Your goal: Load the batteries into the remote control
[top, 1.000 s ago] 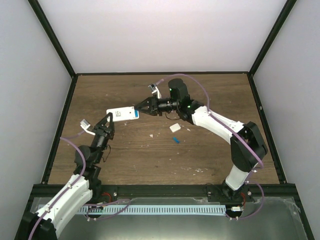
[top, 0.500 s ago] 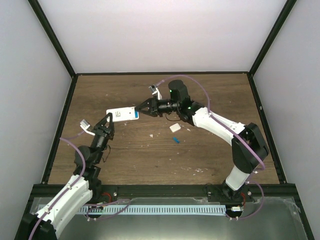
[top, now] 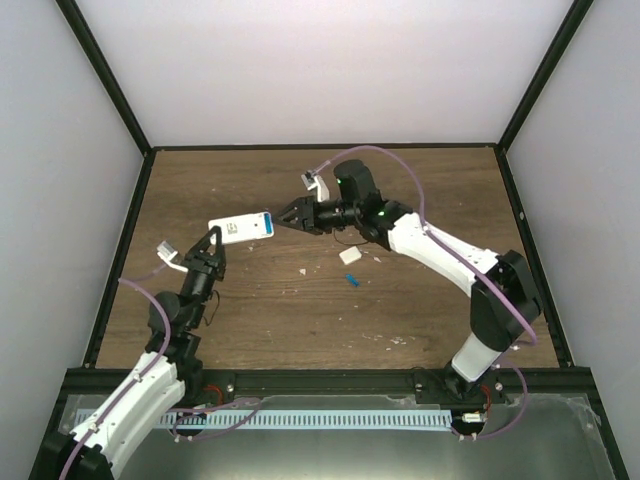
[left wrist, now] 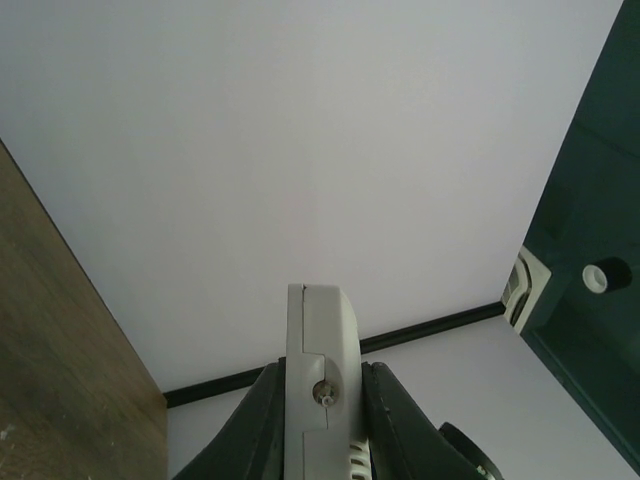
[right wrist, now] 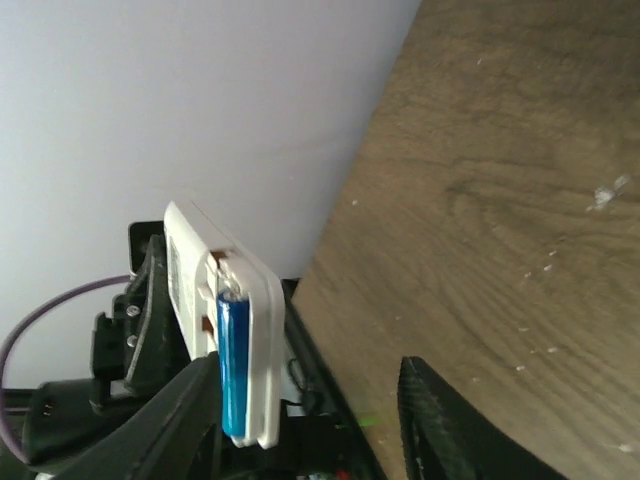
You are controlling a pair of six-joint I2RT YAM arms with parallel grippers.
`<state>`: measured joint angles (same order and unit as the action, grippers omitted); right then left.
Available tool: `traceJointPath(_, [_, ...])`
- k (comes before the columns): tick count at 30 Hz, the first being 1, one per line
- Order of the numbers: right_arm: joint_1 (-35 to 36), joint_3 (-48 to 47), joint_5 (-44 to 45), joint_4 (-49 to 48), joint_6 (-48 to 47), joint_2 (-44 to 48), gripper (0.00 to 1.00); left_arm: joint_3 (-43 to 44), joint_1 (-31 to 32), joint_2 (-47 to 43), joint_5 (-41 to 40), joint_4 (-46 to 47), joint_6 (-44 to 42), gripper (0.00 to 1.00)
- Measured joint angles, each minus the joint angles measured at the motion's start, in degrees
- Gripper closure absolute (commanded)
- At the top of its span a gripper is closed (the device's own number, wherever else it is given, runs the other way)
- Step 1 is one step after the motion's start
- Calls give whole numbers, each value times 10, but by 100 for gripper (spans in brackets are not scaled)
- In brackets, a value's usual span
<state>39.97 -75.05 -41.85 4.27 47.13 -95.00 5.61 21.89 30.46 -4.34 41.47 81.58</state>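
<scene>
One blue battery (right wrist: 233, 360) is seated in the remote control (top: 240, 227), which is gripped above the counter (top: 420, 180) by the closed left jaws. The right jaws are parted and empty just beside the remote's blue end. A second battery (top: 352, 281) is seen on the counter, well apart from the remote. If the seated one isn't pressed fully home, it could be knocked out by a nudge or tilt.

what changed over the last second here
The right gripper opened and drew back a little from the blue end of the remote control, where a battery now sits in the bay. The remote shifted slightly left. Unchanged: the left gripper stays shut on the remote, and the other battery lies on the table.
</scene>
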Motion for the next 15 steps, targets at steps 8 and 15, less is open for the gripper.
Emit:
traceJointPath(8, [-8, -3, 98, 100, -81, 77, 48, 4, -2, 2, -8, -31, -11, 100])
traceJointPath(15, [-16, 44, 271, 207, -176, 105, 51, 21, -3, 47, -1, -54, -10, 100])
